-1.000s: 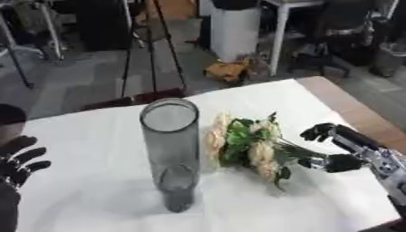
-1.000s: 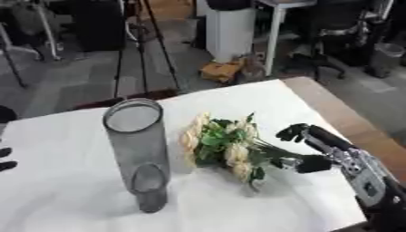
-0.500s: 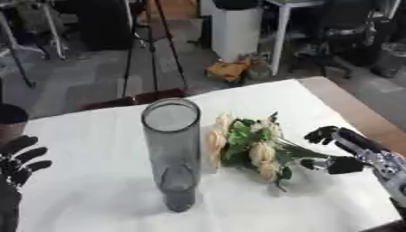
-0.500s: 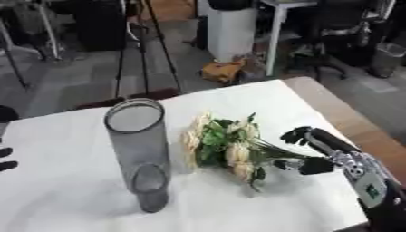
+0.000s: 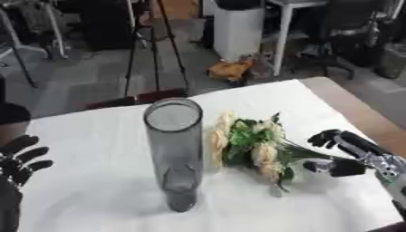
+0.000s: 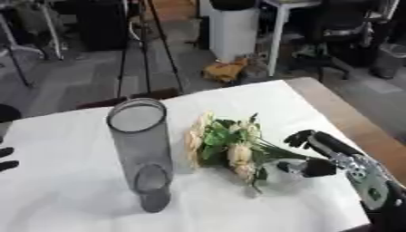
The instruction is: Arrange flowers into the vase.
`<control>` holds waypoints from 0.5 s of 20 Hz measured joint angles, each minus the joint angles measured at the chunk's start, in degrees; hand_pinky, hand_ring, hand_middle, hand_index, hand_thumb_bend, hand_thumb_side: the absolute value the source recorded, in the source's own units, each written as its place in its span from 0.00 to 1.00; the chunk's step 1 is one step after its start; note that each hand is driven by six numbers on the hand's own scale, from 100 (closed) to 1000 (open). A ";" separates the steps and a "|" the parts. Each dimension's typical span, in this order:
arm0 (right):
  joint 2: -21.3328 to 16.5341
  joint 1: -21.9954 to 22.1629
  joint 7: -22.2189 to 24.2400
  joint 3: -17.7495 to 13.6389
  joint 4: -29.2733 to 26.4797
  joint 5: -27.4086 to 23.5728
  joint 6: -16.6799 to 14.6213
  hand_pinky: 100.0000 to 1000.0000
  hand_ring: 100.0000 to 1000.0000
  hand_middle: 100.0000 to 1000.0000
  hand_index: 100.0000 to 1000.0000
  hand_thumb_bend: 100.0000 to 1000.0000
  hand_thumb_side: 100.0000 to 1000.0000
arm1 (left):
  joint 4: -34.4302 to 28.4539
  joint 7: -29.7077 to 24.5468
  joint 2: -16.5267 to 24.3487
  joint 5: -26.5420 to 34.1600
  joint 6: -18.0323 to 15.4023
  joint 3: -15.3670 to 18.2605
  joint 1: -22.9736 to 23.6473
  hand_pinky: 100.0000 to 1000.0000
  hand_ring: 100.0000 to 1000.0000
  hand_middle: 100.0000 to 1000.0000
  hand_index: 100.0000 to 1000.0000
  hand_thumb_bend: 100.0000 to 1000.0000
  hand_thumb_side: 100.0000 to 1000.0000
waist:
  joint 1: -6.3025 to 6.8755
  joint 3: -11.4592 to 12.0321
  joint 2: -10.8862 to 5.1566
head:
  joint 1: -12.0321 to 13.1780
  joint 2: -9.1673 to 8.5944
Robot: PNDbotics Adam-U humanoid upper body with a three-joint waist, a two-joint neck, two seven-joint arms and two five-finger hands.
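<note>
held up at the near left corner, the left hand (image 5: 17, 161) shows its fingers spread and straight, holding nothing. a little further in, the tall grey vase (image 5: 174, 158) stands upright on the white table (image 5: 87, 195). just right of it the flowers (image 5: 250, 144) lie flat, cream blooms toward the vase. the right hand (image 6: 321, 156) sits at the stem end, fingers and thumb curved but apart, not closed round the stems.

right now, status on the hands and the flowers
Right hand open beside the flowers, not gripping. Left hand idle, open, lower left. Flowers lying on the table by the upright vase. Nothing blocking.
</note>
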 measured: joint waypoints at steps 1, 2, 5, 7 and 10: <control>0.00 -0.01 -0.11 -0.06 0.31 0.08 0.11 0.65 0.70 0.64 0.79 0.55 0.62 | 0.00 0.00 0.00 0.00 0.00 0.00 0.00 0.65 0.71 0.72 0.78 1.00 0.77 | 0.13 0.00 0.00 | 0.01 0.00; 0.00 -0.04 -0.16 -0.13 0.61 0.14 0.15 0.65 0.70 0.63 0.79 0.55 0.62 | 0.00 0.00 0.00 0.01 0.00 0.00 0.00 0.65 0.71 0.72 0.78 1.00 0.77 | 0.20 0.00 0.00 | 0.02 0.00; 0.00 -0.47 -0.36 -0.27 1.17 0.46 0.24 0.64 0.69 0.63 0.79 0.55 0.61 | 0.00 0.00 0.00 0.07 0.00 0.00 0.00 0.65 0.71 0.72 0.78 1.00 0.77 | 0.21 0.02 0.00 | 0.03 0.00; 0.00 -0.58 -0.50 -0.30 1.61 0.59 0.29 0.64 0.69 0.63 0.79 0.55 0.61 | 0.00 0.00 0.00 0.07 0.00 0.00 0.00 0.65 0.71 0.72 0.78 1.00 0.77 | 0.26 0.05 0.00 | 0.06 0.00; 0.00 -0.97 -0.65 -0.46 2.31 0.91 0.19 0.64 0.69 0.63 0.79 0.55 0.61 | 0.00 0.00 0.00 0.07 0.00 0.00 0.00 0.65 0.71 0.72 0.78 1.00 0.77 | 0.33 0.09 0.00 | 0.07 0.00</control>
